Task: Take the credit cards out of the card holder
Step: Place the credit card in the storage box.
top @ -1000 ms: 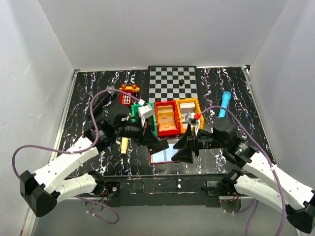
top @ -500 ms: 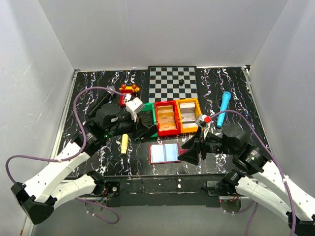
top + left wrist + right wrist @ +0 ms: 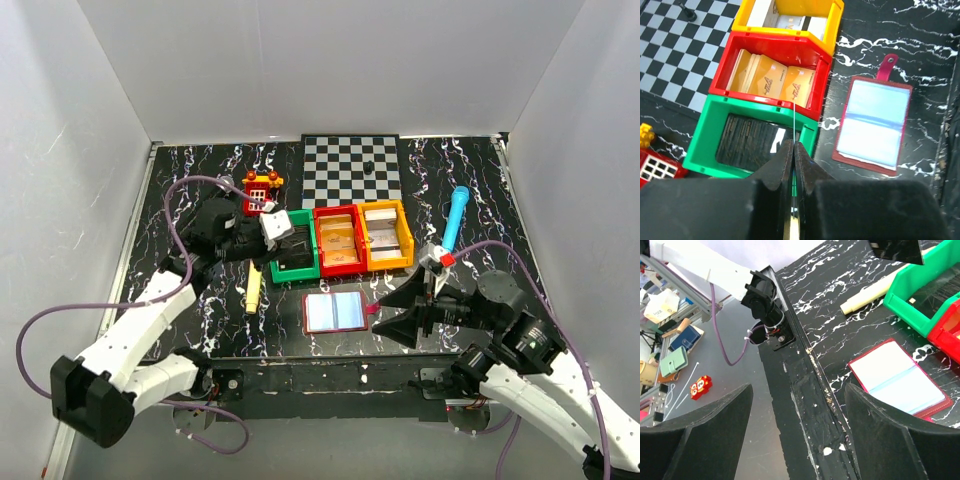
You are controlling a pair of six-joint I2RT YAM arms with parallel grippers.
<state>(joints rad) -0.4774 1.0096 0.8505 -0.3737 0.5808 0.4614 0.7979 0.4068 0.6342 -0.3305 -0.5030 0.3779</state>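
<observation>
The card holder (image 3: 335,312) lies open near the table's front edge, pale blue sleeves up and its red tab pointing right. It also shows in the left wrist view (image 3: 872,125) and the right wrist view (image 3: 900,377). My left gripper (image 3: 292,243) (image 3: 793,145) is shut on a thin credit card (image 3: 795,119), seen edge-on, above the green bin (image 3: 700,162). Dark cards (image 3: 747,142) lie in that bin, tan-orange cards (image 3: 772,80) in the red bin (image 3: 337,240), pale cards (image 3: 790,22) in the yellow bin (image 3: 388,235). My right gripper (image 3: 390,312) (image 3: 800,435) is open and empty, just right of the holder.
A chessboard (image 3: 350,170) with one dark piece lies at the back. A blue marker (image 3: 456,212) lies right of the bins. A cream stick (image 3: 253,292) lies left of the holder, and a red toy house (image 3: 260,190) behind the green bin. The table's front edge (image 3: 810,390) runs below my right gripper.
My left gripper has left the card holder and moved back and left to the green bin with the card. My right gripper has drawn back to the right, off the holder.
</observation>
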